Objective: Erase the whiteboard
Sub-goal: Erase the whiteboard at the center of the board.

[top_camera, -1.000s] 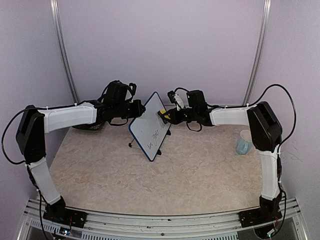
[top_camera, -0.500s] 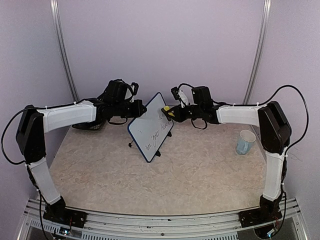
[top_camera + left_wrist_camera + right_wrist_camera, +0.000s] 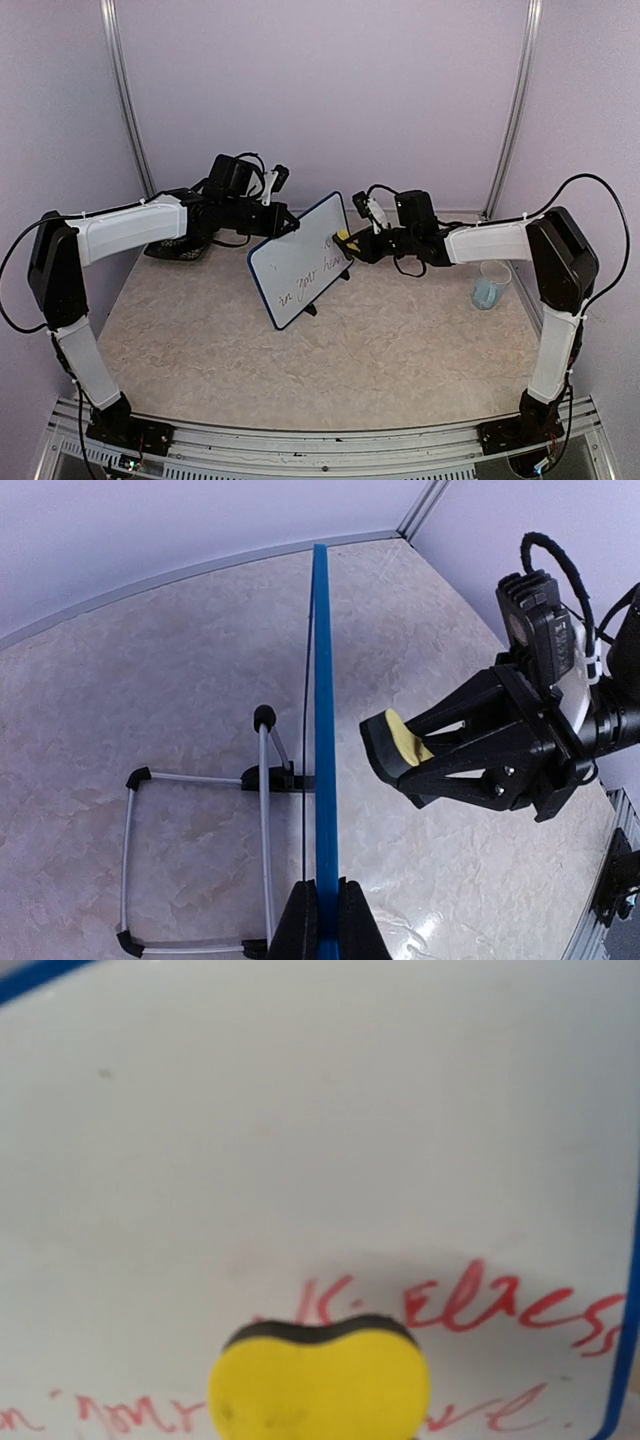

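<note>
Whiteboard stands mid-table, with the left gripper clamped on its frame edge. Right gripper grips the sponge, just beside the face. Upper face is clean; red writing lower down not yet wiped. Erasing judged incomplete.

I work in a robot lab test cell, not a home or a shop. Plain lilac panels close me in on three sides, with bare metal posts running up the back corners. My worktop is a marble-patterned slab. My left arm and right arm are bolted to a slotted aluminium rail at its near edge, and black cables loop off the wrists.
</note>
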Controlling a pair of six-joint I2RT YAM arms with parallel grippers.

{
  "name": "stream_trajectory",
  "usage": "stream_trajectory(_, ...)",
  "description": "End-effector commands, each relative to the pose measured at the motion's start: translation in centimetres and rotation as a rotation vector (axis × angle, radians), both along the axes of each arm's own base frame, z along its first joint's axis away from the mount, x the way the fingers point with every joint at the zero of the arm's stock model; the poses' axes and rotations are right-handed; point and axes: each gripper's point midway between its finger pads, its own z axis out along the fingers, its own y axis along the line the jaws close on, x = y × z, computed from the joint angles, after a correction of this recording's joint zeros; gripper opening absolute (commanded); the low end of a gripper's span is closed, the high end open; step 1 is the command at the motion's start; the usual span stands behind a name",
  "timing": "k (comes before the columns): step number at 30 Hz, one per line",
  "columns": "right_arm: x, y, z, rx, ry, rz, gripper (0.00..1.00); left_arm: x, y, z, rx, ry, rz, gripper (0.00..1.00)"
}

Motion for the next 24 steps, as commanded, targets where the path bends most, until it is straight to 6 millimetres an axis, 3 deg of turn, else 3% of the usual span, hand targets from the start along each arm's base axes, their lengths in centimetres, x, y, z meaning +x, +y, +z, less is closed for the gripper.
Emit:
stream_trajectory(1, -0.5, 1.4, 3.8, 0.096, -0.107, 0.016, 0.01, -5.4, 0.4, -3.7, 0.056, 0.179, -0.127, 0.00)
stream_trajectory(11, 1.0, 4.0, 2.0, 0.087, -0.127, -0.045, 0.01, -5.6, 1.0, -3.8, 0.030, 0.156, -0.127, 0.00)
stream_trajectory(18, -1.3, 6.1, -3.5, -0.020, -0.061, -0.013, 0.00, -5.4, 1.6, -3.9, 0.010, 0.161, -0.120, 0.00)
stream_trajectory(24, -3.5, 4.6, -8.2, -0.063, 0.031, -0.023, 0.00, -5.4, 1.8, -3.4, 0.000, 0.148, -0.114, 0.00)
